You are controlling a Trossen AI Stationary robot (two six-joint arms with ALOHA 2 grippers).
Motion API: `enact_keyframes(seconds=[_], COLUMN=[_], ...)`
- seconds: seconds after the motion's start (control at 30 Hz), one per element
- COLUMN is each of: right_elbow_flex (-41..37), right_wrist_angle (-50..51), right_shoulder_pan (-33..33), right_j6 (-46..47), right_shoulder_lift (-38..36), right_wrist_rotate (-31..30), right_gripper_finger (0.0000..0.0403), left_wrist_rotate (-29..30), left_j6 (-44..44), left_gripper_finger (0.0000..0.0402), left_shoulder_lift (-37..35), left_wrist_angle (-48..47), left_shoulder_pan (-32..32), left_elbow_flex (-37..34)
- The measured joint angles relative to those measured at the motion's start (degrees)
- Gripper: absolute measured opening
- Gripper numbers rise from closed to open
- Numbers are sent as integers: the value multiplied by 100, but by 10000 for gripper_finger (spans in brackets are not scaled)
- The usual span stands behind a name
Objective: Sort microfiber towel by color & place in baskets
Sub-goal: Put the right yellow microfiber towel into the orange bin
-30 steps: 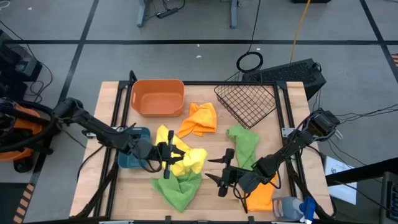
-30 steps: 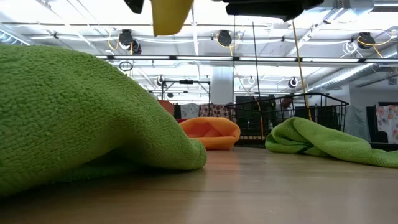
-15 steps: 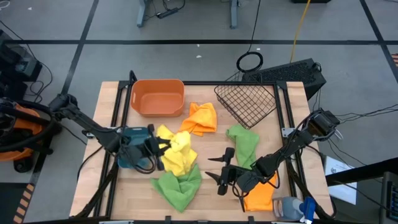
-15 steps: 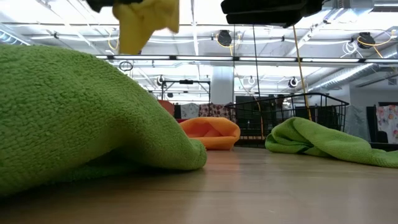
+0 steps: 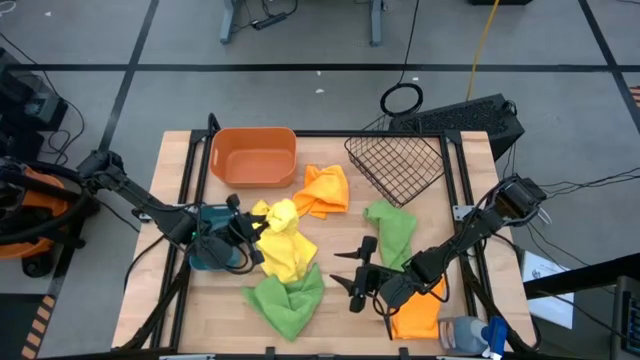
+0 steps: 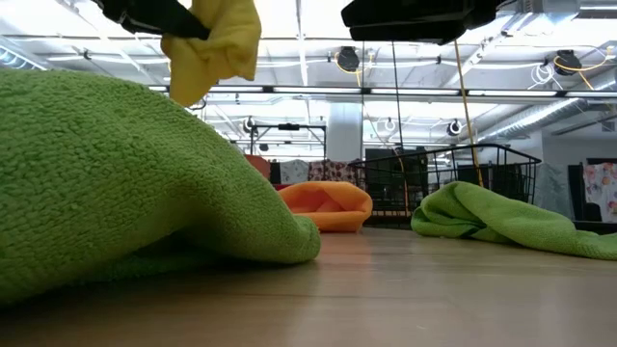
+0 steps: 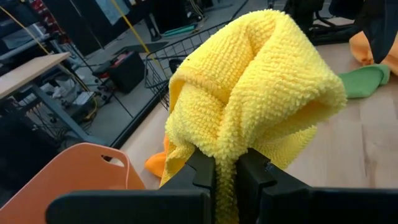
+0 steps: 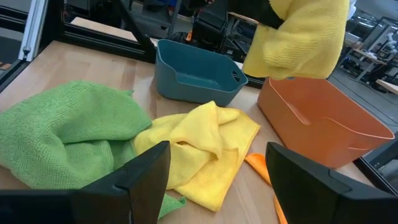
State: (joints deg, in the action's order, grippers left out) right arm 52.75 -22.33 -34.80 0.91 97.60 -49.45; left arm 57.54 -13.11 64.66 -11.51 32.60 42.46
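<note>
Pinching yellow towel (image 7: pixel 249 93): left end effector (image 7: pixel 225 168)

You have three baskets: orange tub (image 5: pixel 254 157), wire-mesh basket (image 5: pixel 396 164), teal tub (image 5: pixel 211 250). Towels: two yellow towels (image 5: pixel 283 236), two green towels (image 5: pixel 287 298), two orange towels (image 5: pixel 322 190). One spray bottle (image 5: pixel 470 333).
</note>
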Motion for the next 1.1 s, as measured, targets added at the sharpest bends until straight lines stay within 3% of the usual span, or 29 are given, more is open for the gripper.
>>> enact_keyframes(seconds=[0.77,0.93,1.1], right_elbow_flex=[0,0,0], right_wrist_angle=[21,20,21], right_shoulder_pan=[163,161,161], right_j6=[173,173,172], right_shoulder_lift=[0,0,0], right_wrist_rotate=[1,2,4], right_gripper_finger=[255,255,255], left_wrist_rotate=[-54,588,338], left_j6=[22,-163,-290], left_gripper_finger=[29,29,29], left_shoulder_lift=[46,-70,-499], left_wrist_angle=[189,-457,-1388], left_shoulder_pan=[-64,-602,-1726], left_elbow_flex=[-1,-179,-186])
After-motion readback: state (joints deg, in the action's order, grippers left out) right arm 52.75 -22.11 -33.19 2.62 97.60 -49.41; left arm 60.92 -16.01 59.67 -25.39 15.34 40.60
